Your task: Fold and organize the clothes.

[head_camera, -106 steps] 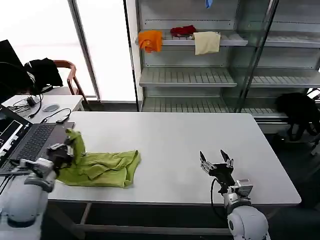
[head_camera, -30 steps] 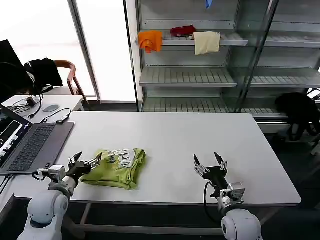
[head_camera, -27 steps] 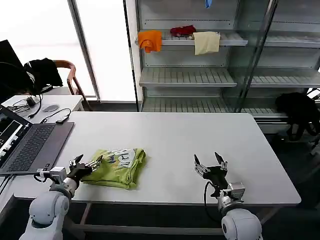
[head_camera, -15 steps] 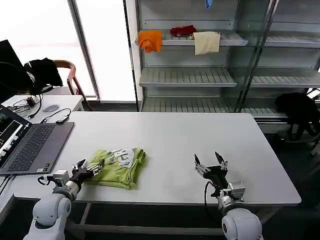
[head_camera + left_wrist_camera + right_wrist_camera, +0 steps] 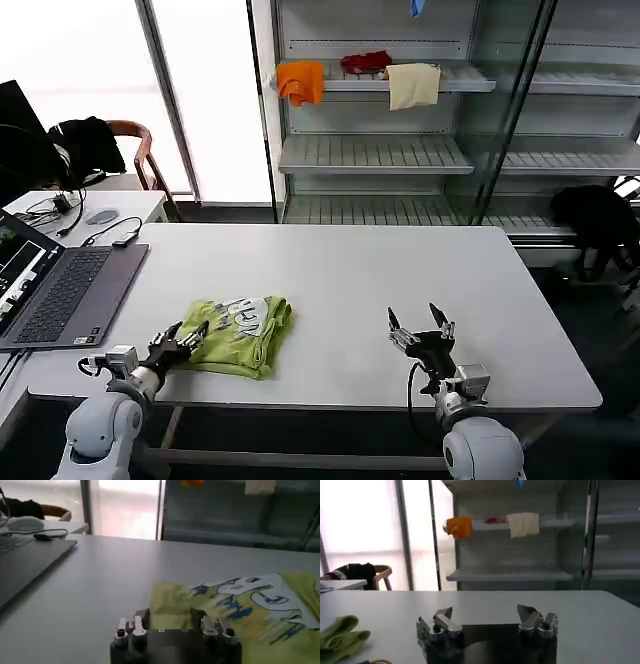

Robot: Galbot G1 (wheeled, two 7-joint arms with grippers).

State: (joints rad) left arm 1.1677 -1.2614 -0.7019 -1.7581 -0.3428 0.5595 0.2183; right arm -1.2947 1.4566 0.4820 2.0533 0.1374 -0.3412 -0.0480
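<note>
While my left gripper (image 5: 186, 338) hovers low at the near left part of the table (image 5: 400, 270), its fingers are spread and hold nothing, with the tips just at the near left edge of the T-shirt (image 5: 240, 333). From that gripper, the shirt lies straight ahead and a little toward the table's middle, folded into a compact bundle with the white print (image 5: 247, 313) facing up. In the left wrist view I see the same gripper (image 5: 171, 621) with its jaws apart over the bare tabletop (image 5: 80, 580), the lime-green shirt (image 5: 235, 605) beginning right beyond the fingertips; I cannot tell whether the tips touch the cloth. The white and blue lettering (image 5: 255, 592) sits farther out on the fabric.

Off to that gripper's outer side, a laptop (image 5: 60, 290) rests on the table, well apart from the shirt.

My right gripper (image 5: 420, 328) waits at the near right part of the table, fingers splayed and empty, well apart from the shirt. In the right wrist view it (image 5: 487, 617) sits above the bare surface, and a bit of the green shirt (image 5: 340, 632) shows far off to its side. Beyond it stand shelves (image 5: 400, 150) with orange (image 5: 300, 80), red (image 5: 365, 60) and cream (image 5: 413, 84) cloths.
</note>
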